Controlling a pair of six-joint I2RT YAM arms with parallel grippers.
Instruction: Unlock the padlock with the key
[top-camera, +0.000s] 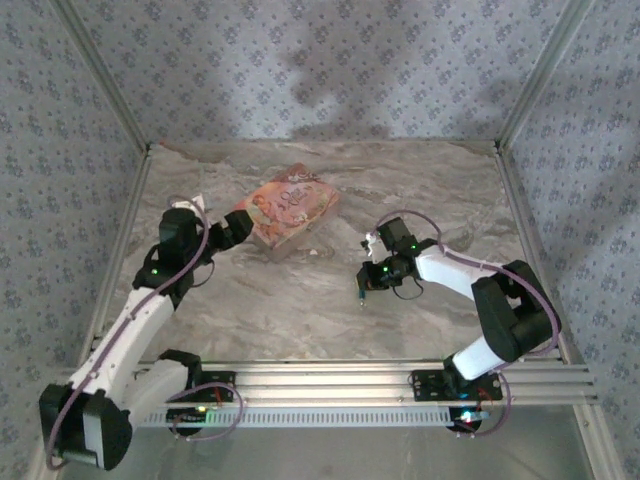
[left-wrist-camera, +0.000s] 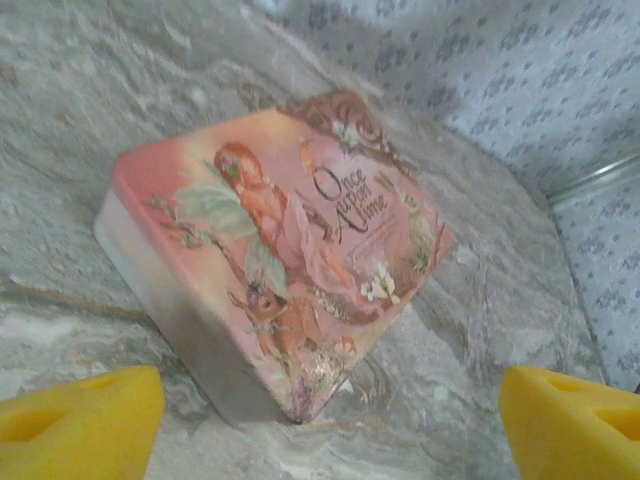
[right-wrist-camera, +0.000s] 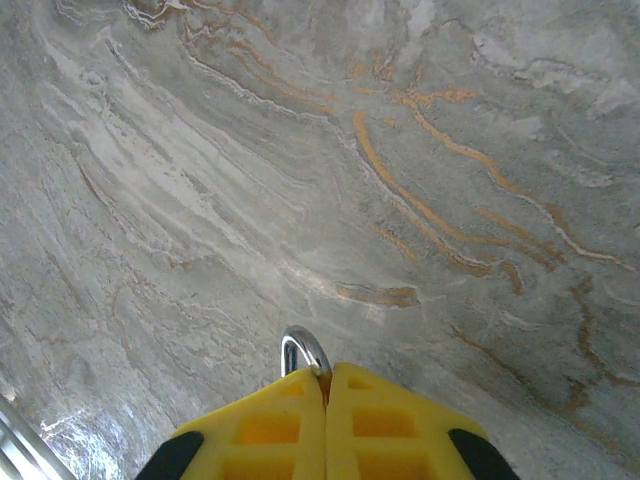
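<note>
The right hand (right-wrist-camera: 325, 385) is closed on what is judged to be the padlock (right-wrist-camera: 305, 350). Its steel shackle loop protrudes past the fingertips above the surface (right-wrist-camera: 300, 150), right of centre. The left hand (top-camera: 238, 227) is held open before the pink "Once Upon a Time" box (left-wrist-camera: 280, 250). The lock is judged small, rigid and slippery, best pinched flat across its body with the keyhole left exposed

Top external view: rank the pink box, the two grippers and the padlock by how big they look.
Largest: pink box.
Next: left gripper and right gripper, which look about alike, so I won't rank them.
Smallest: padlock, a tiny dark piece at the right gripper's tips.
</note>
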